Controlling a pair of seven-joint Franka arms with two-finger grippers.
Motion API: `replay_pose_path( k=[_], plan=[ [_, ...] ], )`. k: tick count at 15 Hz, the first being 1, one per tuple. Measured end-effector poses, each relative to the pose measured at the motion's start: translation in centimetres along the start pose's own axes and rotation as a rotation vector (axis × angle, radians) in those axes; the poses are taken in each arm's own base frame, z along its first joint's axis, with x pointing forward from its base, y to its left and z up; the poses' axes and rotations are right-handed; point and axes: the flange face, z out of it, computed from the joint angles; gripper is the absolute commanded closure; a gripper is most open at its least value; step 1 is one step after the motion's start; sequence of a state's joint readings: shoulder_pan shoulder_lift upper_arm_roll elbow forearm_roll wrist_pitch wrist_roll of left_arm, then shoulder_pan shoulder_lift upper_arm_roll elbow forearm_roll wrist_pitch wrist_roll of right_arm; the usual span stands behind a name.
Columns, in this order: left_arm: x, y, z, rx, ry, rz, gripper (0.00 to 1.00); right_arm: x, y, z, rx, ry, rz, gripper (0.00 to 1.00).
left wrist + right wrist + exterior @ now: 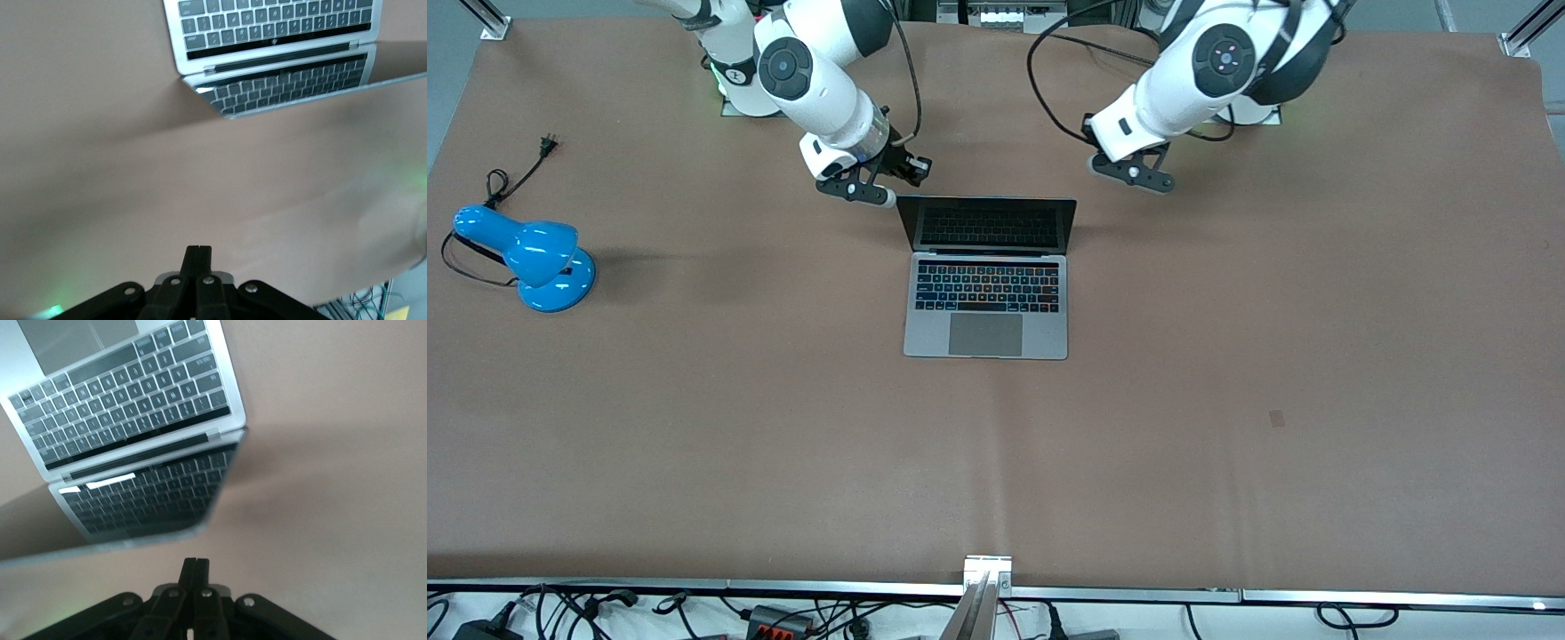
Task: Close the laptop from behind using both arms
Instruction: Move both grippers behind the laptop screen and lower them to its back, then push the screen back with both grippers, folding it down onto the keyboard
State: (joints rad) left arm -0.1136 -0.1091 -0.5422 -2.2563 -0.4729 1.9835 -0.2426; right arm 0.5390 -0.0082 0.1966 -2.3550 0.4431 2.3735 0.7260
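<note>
1. At the middle of the brown worktop [1227,400] sits the laptop [986,307], its lid up and leaning back toward the robots' bases, keyboard and trackpad facing the front camera.
2. The right gripper [889,185] hangs by the lid's top corner at the right arm's end; the left gripper [1152,178] hangs off the lid's other top corner, a little apart from it. Neither touches the laptop.
3. The step in hand looks like the approach to the back of the lid, so nothing is closed yet.
4. To do it well, both grippers should meet the lid's upper edge together, one near each corner, so the push is even and the hinge does not twist.
5. Push forward and down in an arc, gently; the base is light and may slide across the worktop toward the front camera.
6. In each wrist view the fingers [197,267] [195,583] are pressed together, with no gap between them, and hold nothing.
7. A blue desk lamp [532,258] stands well apart, toward the right arm's end.
</note>
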Motion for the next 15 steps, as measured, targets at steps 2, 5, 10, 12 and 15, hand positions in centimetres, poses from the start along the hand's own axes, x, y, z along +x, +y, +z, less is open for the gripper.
replay_pose_path(
  k=[2,5,10,12,15],
  plan=[
    [0.6,0.7,1.7,-0.01,0.035,-0.018,0.99,0.6,0.0,0.6,0.008,0.012,0.006,1.0],
    [2.8,0.6,3.8,-0.049,0.089,-0.053,0.99,1.3,0.2,0.5,0.015,0.022,-0.02,1.0],
    [5.9,0.5,7.2,-0.113,0.172,-0.09,0.99,3.0,-0.7,0.7,0.028,0.023,-0.026,1.0],
    [6.3,0.7,7.7,-0.122,0.175,-0.094,0.99,3.9,-1.7,1.1,0.036,0.02,-0.022,1.0],
    [6.8,1.1,6.9,-0.138,0.208,-0.092,0.99,5.9,-2.6,1.6,0.044,0.019,-0.01,1.0]
  ],
)
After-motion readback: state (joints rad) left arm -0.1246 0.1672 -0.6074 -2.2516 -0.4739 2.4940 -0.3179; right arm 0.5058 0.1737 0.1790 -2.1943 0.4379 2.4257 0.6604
